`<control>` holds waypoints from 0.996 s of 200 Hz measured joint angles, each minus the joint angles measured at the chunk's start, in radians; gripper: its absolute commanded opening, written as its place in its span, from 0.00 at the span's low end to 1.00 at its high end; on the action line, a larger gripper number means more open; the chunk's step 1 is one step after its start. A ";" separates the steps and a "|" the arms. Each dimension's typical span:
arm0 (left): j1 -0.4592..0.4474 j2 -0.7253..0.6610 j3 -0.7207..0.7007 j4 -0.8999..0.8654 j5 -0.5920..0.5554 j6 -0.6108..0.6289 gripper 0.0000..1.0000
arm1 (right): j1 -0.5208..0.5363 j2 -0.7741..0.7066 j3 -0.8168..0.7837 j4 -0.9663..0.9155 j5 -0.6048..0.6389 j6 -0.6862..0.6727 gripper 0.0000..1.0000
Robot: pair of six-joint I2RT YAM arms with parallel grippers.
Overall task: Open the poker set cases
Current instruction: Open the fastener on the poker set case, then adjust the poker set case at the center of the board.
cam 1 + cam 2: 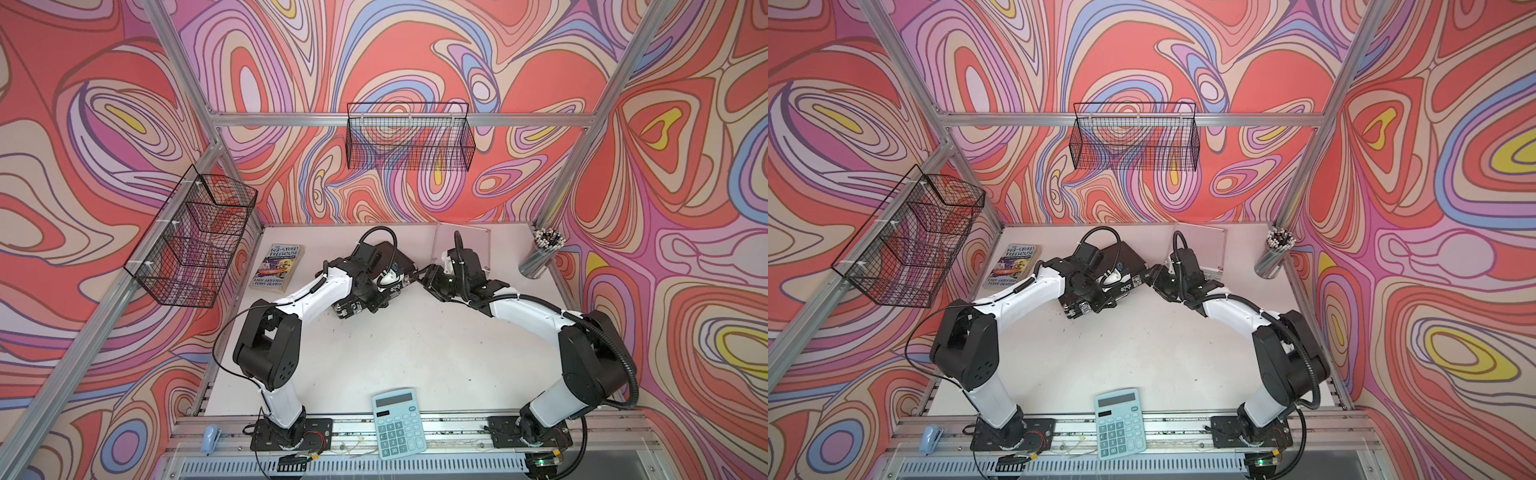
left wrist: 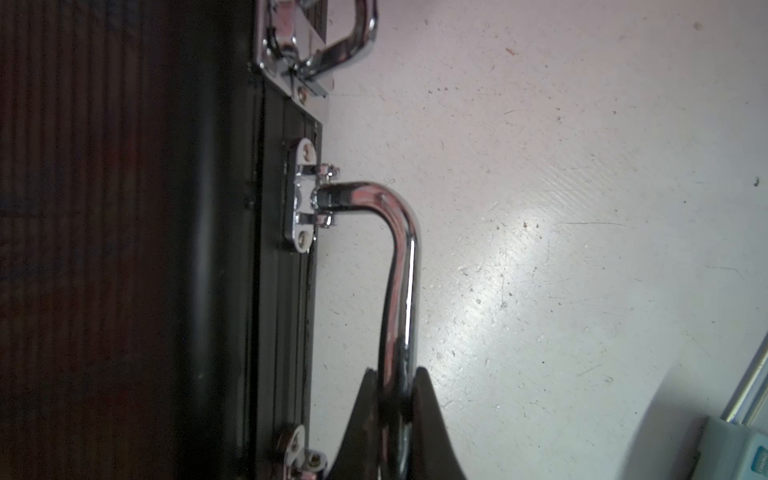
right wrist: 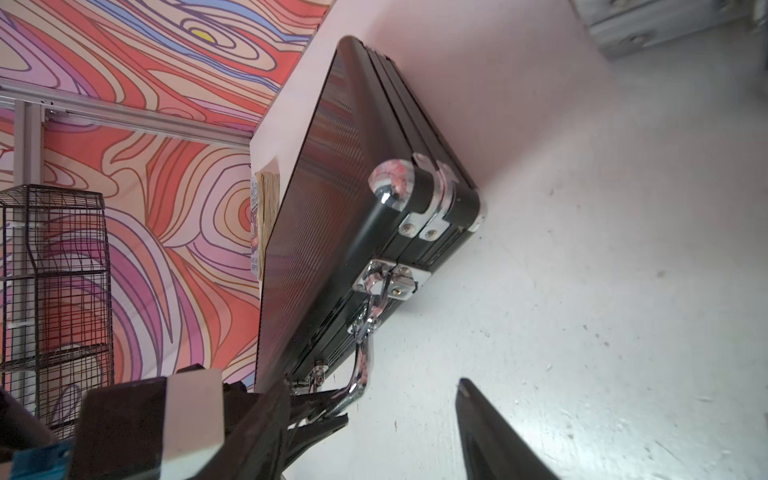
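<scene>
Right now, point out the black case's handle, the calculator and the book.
handle point(image 2: 401, 291), in the left wrist view, straight chrome bar.
calculator point(image 1: 399, 424), in a top view, keypad.
book point(image 1: 276, 268), in a top view, front cover.

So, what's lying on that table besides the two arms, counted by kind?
Cases: 2, the black case and the silver case
Book: 1
Calculator: 1
Pencil cup: 1
Total: 5

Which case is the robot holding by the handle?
The black case: the left gripper's fingers pinch its chrome handle. Nothing grips the silver case.
</scene>
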 measured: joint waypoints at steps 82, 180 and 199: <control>0.000 0.000 0.000 0.000 0.000 0.000 0.00 | 0.093 0.193 0.028 0.133 -0.027 0.117 0.52; 0.000 0.000 0.000 0.000 -0.002 0.000 0.00 | 0.104 0.249 0.056 0.236 -0.023 0.179 0.10; 0.000 0.000 0.000 0.003 -0.011 0.000 0.00 | 0.101 0.249 0.059 0.242 -0.026 0.205 0.04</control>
